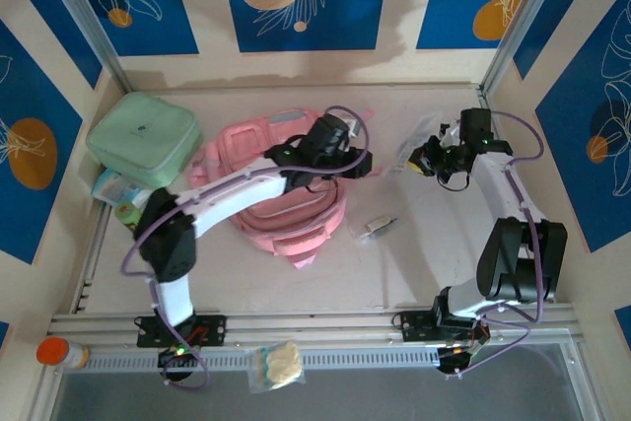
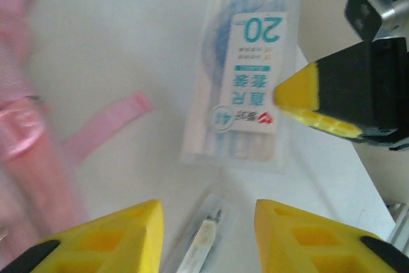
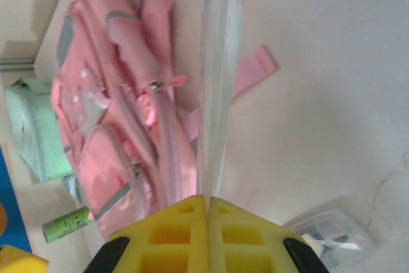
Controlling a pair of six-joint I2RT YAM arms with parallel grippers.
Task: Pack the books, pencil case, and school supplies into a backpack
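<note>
As the ruler set (image 2: 246, 68) looks thin, light and slippery, the right gripper (image 3: 208, 199) is closed on its edge, while the left gripper (image 2: 208, 209) stands open.

The overhead camera hangs above and behind the two arms, tilted down and forward, far enough back to take in the whole table (image 1: 394, 273) up to the walls (image 1: 306, 56). The left wrist camera sits low and very close, looking past its own yellow fingers (image 2: 121, 234) at the ruler set (image 2: 239, 75). The right wrist camera looks along that same set, edge-on, toward the backpack (image 3: 121, 113). Both wrist views share the pink strap (image 2: 105, 123).
</note>
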